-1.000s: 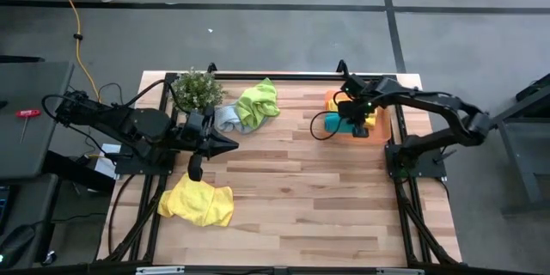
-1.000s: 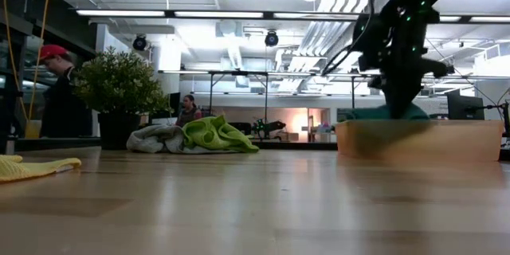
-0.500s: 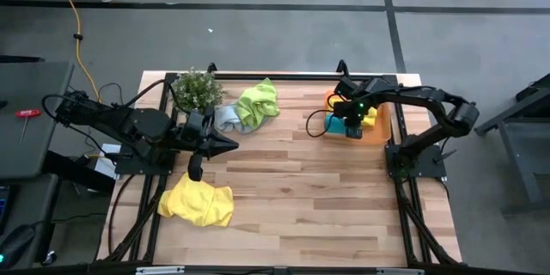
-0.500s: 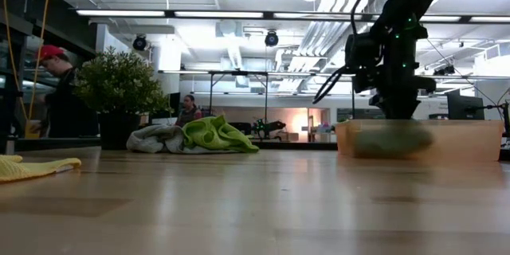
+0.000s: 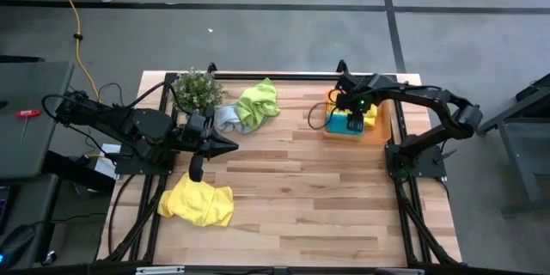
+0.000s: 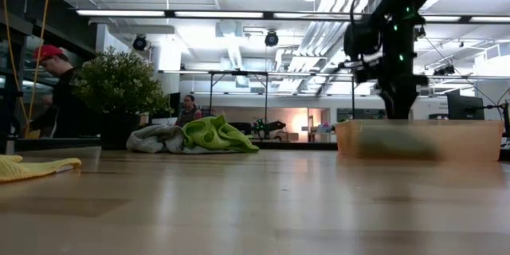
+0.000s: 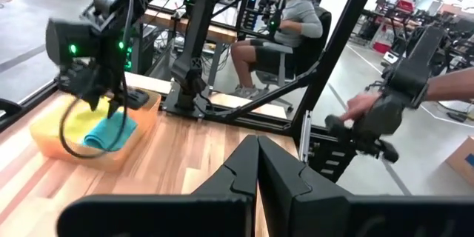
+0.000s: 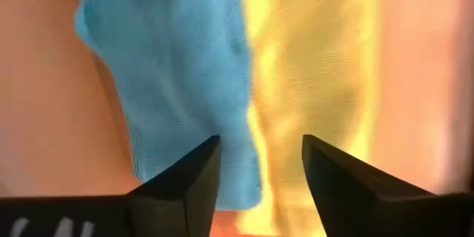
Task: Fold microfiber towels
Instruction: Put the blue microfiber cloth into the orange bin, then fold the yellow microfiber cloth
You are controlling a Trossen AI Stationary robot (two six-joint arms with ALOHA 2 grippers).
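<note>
Teal towel (image 5: 342, 125) now lies loose in the orange tray (image 5: 382, 119), upper right from above; right hand (image 5: 352, 112) has let go. Right wrist: its fingers (image 8: 181, 181) apart over teal towel beside yellow towel (image 8: 311, 67). Left hand (image 5: 230, 145) stays pinched together over the table's left side.

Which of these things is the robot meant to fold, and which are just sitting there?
For folding:
teal towel and yellow towel, both in the tray under the open right claw
loose yellow towel
lime green towel
grey-blue towel

Just sitting there:
orange tray
plant
</note>
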